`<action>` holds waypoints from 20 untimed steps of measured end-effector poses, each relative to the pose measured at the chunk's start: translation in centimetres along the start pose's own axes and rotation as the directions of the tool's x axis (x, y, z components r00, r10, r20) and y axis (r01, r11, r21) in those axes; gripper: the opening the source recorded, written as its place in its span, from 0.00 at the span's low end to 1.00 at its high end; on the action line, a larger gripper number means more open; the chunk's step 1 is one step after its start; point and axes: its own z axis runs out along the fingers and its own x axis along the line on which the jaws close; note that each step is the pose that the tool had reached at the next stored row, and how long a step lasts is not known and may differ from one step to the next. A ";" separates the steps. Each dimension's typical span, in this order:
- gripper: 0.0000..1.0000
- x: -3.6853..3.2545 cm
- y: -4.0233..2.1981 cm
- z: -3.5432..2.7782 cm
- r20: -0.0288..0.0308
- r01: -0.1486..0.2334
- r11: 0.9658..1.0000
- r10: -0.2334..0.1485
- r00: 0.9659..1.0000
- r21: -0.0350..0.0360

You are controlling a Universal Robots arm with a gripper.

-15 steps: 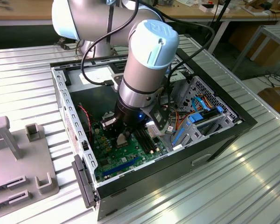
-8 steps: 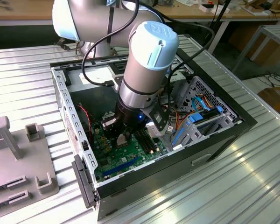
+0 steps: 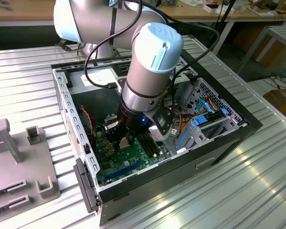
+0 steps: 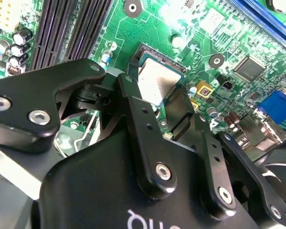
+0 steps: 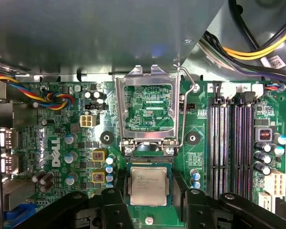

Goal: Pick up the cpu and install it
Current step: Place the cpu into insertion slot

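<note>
Ribbed metal table (image 3: 248, 191) bears the open computer case (image 3: 181, 164), wooden benches (image 3: 19, 12) beyond it — inside the case the cpu (image 5: 148, 185) lies in the socket (image 5: 148, 162), gripper (image 5: 151, 195) jaws apart either side, seemingly not touching

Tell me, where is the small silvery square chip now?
In the first wrist view the silvery chip sits at the black-framed socket on the green board, beside the raised metal frame.

Arm (image 3: 133, 28): silver-grey tubes, pale blue joint caps, black cable.
End effector (image 4: 155, 93): black linkages, silver screws, white lettering.
</note>
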 end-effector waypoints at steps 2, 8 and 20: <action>0.47 -0.01 0.00 0.01 0.000 0.009 1.000 -0.009 1.000 -0.002; 0.47 -0.01 -0.10 0.05 0.000 0.010 1.000 -0.010 1.000 -0.002; 0.47 -0.06 -0.10 0.25 0.000 0.008 1.000 -0.008 1.000 -0.002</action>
